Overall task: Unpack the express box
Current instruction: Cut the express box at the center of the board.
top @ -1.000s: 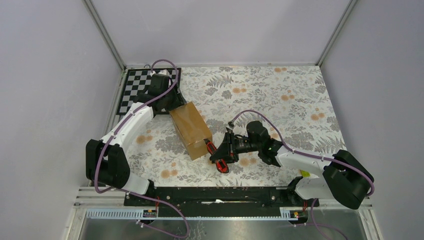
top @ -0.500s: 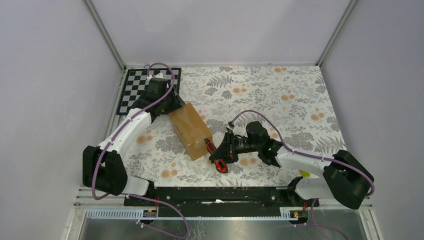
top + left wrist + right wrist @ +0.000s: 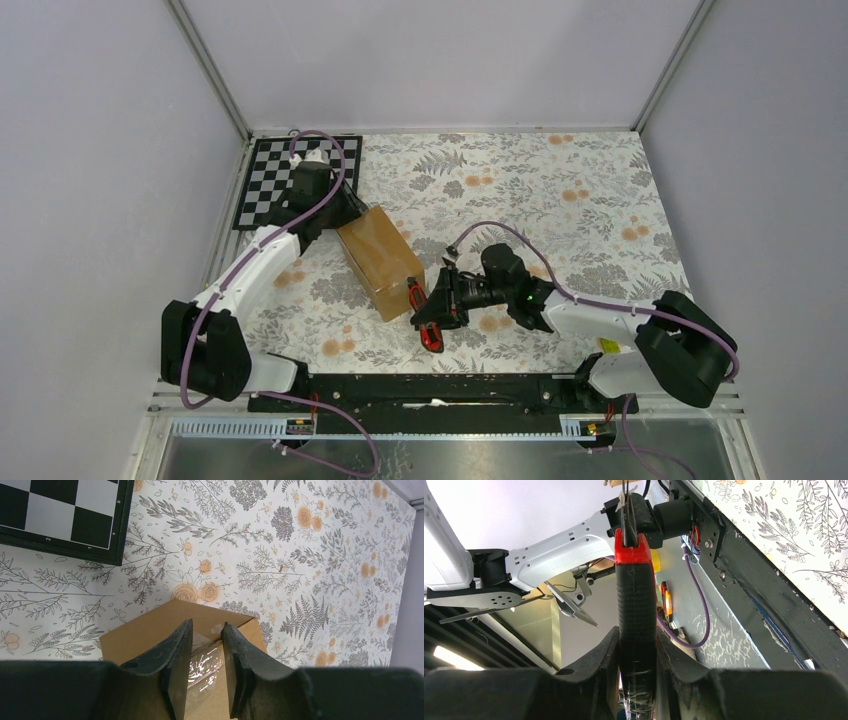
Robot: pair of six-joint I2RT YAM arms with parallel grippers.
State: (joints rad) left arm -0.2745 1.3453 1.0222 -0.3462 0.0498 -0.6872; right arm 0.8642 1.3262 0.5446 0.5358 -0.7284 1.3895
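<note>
The express box point(image 3: 380, 258), a brown taped carton, lies slanted on the floral mat left of centre. My left gripper point(image 3: 343, 213) hangs at its far end; in the left wrist view its jaws point(image 3: 205, 635) stand a narrow gap apart over the box point(image 3: 145, 630), with the shiny tape point(image 3: 207, 662) showing between them and nothing gripped. My right gripper point(image 3: 441, 303) is shut on a cutter point(image 3: 424, 318) with a red and black handle, just right of the box's near end. In the right wrist view the cutter point(image 3: 636, 595) stands upright between the fingers point(image 3: 599, 665).
A black-and-white checkerboard point(image 3: 275, 175) lies at the far left corner of the mat, also in the left wrist view point(image 3: 60, 515). The black base rail point(image 3: 430, 390) runs along the near edge. Grey walls close in the sides and back.
The left gripper has narrowed its jaws and drawn back a little toward the checkerboard at the box's far end. The right gripper has carried the cutter slightly left, closer to the box.
</note>
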